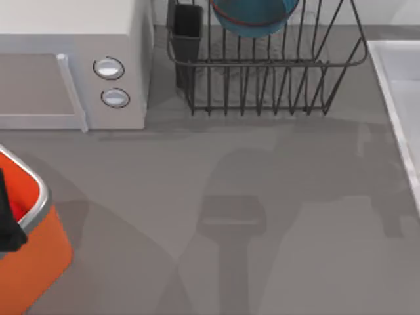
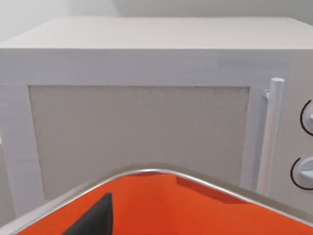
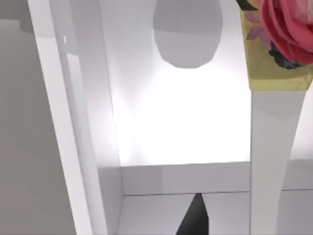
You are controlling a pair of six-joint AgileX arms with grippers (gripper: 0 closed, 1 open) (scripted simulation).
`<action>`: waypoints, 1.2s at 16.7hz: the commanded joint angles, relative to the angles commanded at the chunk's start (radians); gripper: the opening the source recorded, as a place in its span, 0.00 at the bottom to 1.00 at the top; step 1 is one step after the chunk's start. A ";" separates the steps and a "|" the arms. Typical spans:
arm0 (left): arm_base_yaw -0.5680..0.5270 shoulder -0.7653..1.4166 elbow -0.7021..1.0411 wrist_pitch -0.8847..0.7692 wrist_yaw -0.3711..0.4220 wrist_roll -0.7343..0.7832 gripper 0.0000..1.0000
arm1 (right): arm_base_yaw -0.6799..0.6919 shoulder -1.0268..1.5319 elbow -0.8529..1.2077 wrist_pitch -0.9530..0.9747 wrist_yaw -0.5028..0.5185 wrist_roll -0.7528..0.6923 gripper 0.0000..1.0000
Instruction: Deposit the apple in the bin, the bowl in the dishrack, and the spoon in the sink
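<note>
The blue bowl (image 1: pixel 252 16) sits inside the dark wire dishrack (image 1: pixel 262 85) at the back. At the left front stands the orange bin (image 1: pixel 39 249) (image 2: pixel 195 205). My left gripper (image 1: pixel 6 220) hangs over it, and a dark tip of it (image 2: pixel 95 218) lies just inside the rim. The apple is out of view. At the right edge is the pale sink (image 1: pixel 400 85) (image 3: pixel 186 122). My right gripper (image 3: pixel 195 218) is above its basin. The spoon (image 3: pixel 274 147), white with a flowered end, runs close beside it. Whether the gripper holds the spoon cannot be told. An oval shadow falls on the basin floor.
A white microwave (image 1: pixel 65 65) (image 2: pixel 146 137) with two round knobs stands at the back left, right behind the bin. A black cutlery cup (image 1: pixel 187 29) sits at the rack's left corner. Arm shadows lie across the grey table's middle (image 1: pixel 230 216).
</note>
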 joint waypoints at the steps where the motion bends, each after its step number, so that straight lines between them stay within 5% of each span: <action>1: 0.000 0.000 0.000 0.000 0.000 0.000 1.00 | 0.011 0.072 0.110 -0.029 0.000 0.013 0.00; 9: 0.000 0.000 0.000 0.000 0.000 0.000 1.00 | 0.084 0.487 0.714 -0.175 0.004 0.127 0.00; 20: 0.000 0.000 0.000 0.000 0.000 0.000 1.00 | 0.091 0.510 0.695 -0.123 0.004 0.145 0.00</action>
